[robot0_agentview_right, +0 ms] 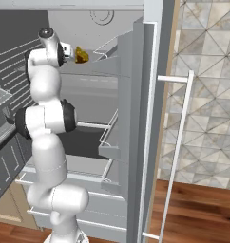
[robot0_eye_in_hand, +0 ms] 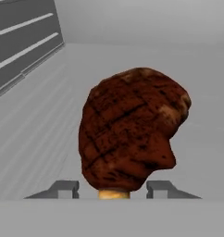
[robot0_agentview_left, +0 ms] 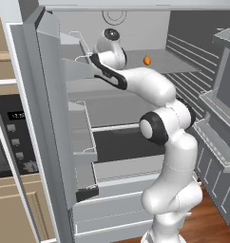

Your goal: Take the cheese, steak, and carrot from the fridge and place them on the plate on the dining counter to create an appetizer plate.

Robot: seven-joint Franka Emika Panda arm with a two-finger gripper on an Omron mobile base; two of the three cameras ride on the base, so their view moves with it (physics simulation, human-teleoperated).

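The gripper (robot0_eye_in_hand: 113, 189) jaws stand apart, flanking the dark brown-red, grill-marked steak slab (robot0_eye_in_hand: 132, 129) mid-shelf in the grey-white fridge (robot0_agentview_left: 55, 118). Likely soft, slippery; grip across its narrow lower edge.

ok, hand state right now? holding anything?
Hand: fingers either side of the steak in the fridge; they have not closed on it yet.
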